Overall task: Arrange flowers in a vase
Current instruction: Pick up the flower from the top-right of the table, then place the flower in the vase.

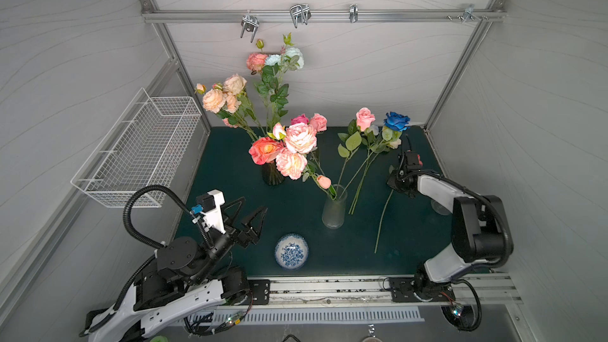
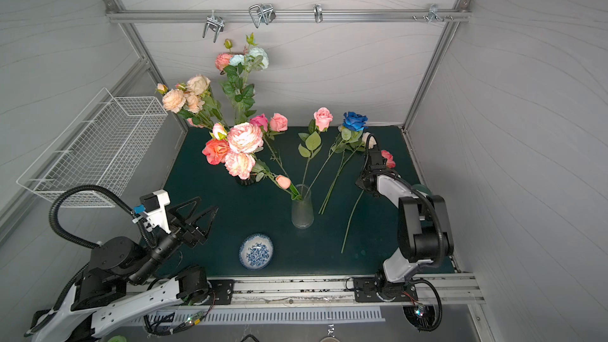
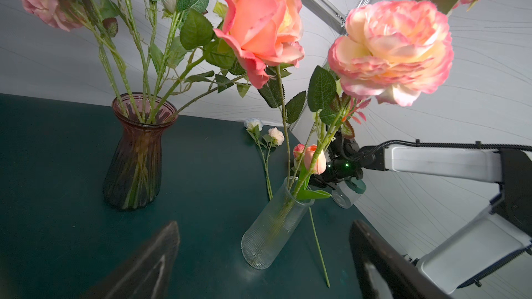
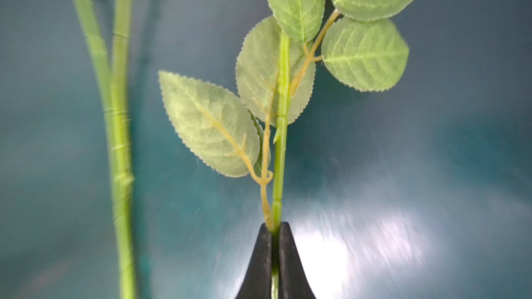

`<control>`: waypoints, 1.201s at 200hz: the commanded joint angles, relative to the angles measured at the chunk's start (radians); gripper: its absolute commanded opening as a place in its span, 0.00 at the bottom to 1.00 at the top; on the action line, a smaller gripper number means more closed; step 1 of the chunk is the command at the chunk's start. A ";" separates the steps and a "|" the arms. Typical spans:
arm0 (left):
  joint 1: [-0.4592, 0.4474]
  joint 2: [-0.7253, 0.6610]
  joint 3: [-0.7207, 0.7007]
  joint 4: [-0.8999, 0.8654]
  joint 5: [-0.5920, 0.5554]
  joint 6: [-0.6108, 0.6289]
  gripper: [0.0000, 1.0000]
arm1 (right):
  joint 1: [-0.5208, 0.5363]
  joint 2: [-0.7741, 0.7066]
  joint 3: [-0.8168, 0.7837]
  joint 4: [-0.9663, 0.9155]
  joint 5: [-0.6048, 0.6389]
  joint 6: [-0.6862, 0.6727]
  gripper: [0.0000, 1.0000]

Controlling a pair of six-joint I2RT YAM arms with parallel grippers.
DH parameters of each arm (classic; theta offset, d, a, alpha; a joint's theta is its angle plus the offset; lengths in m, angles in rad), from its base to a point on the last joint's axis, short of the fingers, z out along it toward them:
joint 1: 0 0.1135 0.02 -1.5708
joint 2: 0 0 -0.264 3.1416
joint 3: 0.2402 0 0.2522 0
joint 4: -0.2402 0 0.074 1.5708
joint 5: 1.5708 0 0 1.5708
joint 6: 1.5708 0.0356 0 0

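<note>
- left arm folded low at the front-left corner of the table, forearm tilted up toward the vases
- left gripper hangs above the table, jaws spread wide, nothing between them
- dark vase upright, back-left of centre, holds peach and pale blue flowers
- patterned bowl near front edge, apart from both vases
- clear vase upright at centre, coral rose stem and other leafy stems in it
- deep blue rose stands in the clear vase, leaning to the back-right
- right arm elbow raised, forearm stretched toward back-right, wrist bent down
- right gripper clenched on a leafy green stem; bare lower part runs toward the table front, can't tell if lifted
</note>
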 commanded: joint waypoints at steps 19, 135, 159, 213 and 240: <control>0.000 0.001 0.102 -0.019 0.037 -0.006 0.94 | 0.003 -0.351 -0.139 0.025 -0.049 0.019 0.00; 0.000 0.397 0.383 -0.021 0.638 0.112 0.76 | 0.202 -1.176 -0.033 -0.239 -0.205 -0.090 0.00; 0.000 0.447 0.436 -0.014 0.717 0.119 0.76 | 0.202 -1.149 0.028 -0.159 -0.401 -0.143 0.00; -0.037 0.646 0.586 0.018 0.854 0.117 0.76 | 0.202 -1.014 0.155 -0.030 -0.684 -0.180 0.00; -0.190 0.763 0.681 0.007 0.753 0.175 0.77 | 0.201 -0.990 0.155 0.052 -0.747 -0.148 0.00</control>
